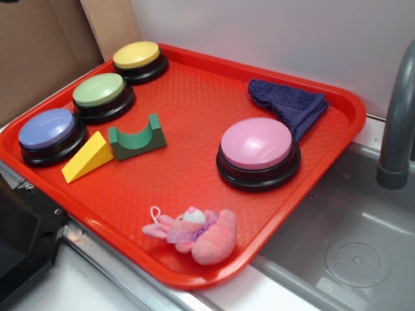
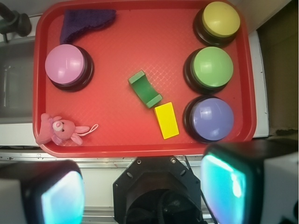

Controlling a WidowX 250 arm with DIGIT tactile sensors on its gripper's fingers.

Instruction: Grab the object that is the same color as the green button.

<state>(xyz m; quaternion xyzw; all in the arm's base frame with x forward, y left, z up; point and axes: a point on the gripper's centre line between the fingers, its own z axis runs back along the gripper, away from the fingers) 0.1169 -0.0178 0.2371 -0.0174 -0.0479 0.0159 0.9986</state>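
The object, a dark green block [image 1: 137,137] with a half-round notch in its top, lies left of centre on the red tray [image 1: 194,84]. From the wrist view the block [image 2: 145,88] sits mid-tray. The green button [image 1: 102,96] stands on a black base at the tray's left edge, and shows at the right of the wrist view [image 2: 212,67]. My gripper [image 2: 140,189] hangs high over the robot base, outside the tray's near rim and far from the block. Its fingers [image 2: 60,196] are spread wide, with nothing between them. The exterior view does not show the gripper.
A yellow wedge [image 1: 87,157] touches the block's left side. Blue-purple [image 1: 48,133], yellow [image 1: 138,59] and pink [image 1: 257,152] buttons, a purple cloth [image 1: 288,103] and a pink plush toy [image 1: 194,233] share the tray. A sink [image 1: 350,240] and faucet [image 1: 395,129] lie right.
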